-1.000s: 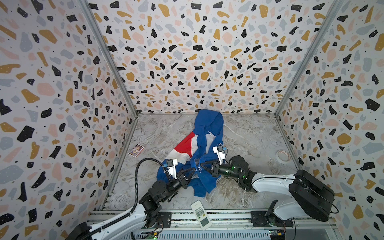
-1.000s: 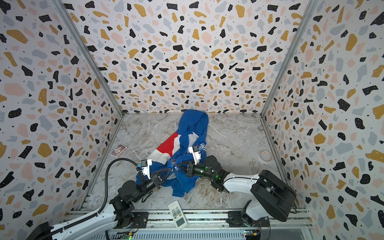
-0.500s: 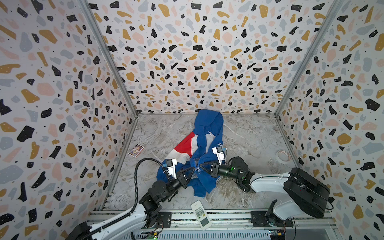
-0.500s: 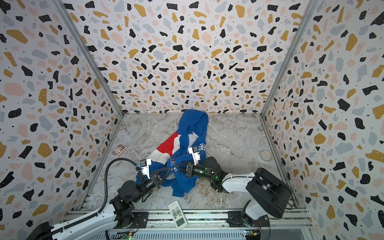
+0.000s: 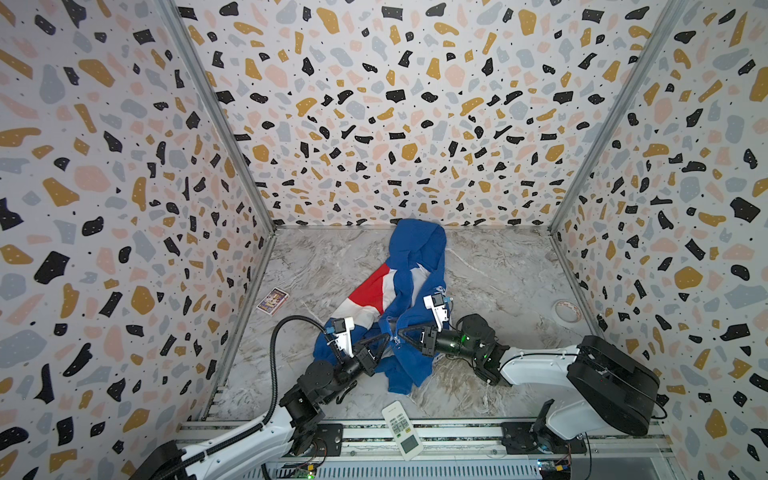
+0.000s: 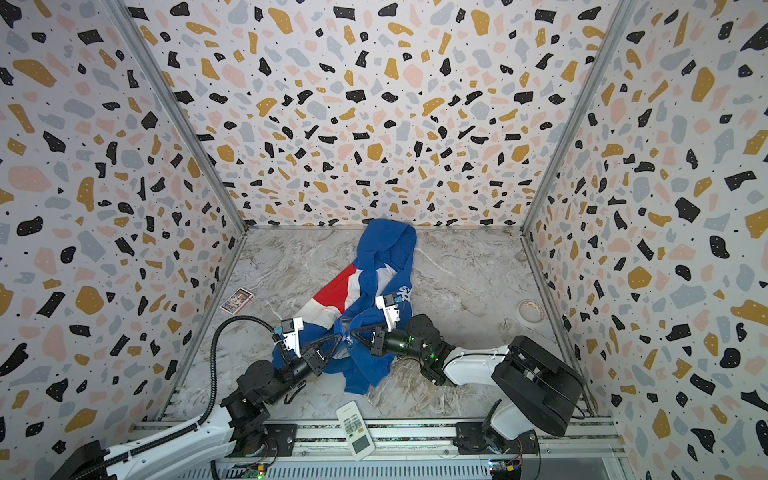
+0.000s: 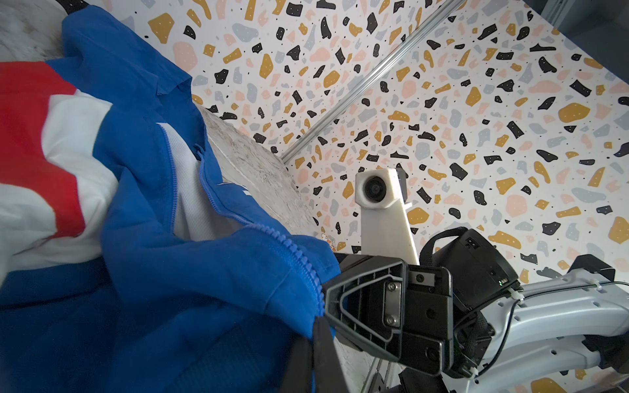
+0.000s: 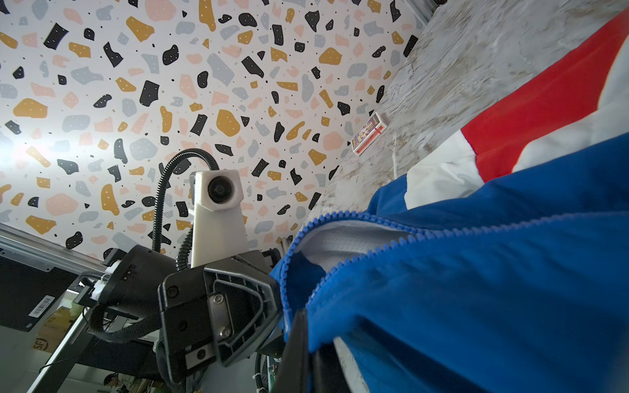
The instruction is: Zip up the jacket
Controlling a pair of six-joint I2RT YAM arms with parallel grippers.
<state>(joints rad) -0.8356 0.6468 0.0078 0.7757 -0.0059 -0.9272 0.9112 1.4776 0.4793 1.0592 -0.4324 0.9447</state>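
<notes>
Though indistinct overhead, zipper teeth (image 7: 299, 258) show wrist-side.

- I'm working in a lab test cell: terrazzo-patterned wall panels (image 5: 374, 104) box in my marble-print tabletop (image 5: 498, 270).
- White robot arms (image 5: 536, 363) mount on a slotted aluminium rail (image 5: 457, 436).

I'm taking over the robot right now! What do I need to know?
Left gripper: shut, pinching the jacket's front edge by the zipper.
Right gripper: shut, seemingly on the other zipper edge, tips almost meeting the left's.
Jacket: crumpled on the table, hood toward the back wall.
Done: both edges gripped.
Left: zipper is open; join its ends and pull it up.
</notes>
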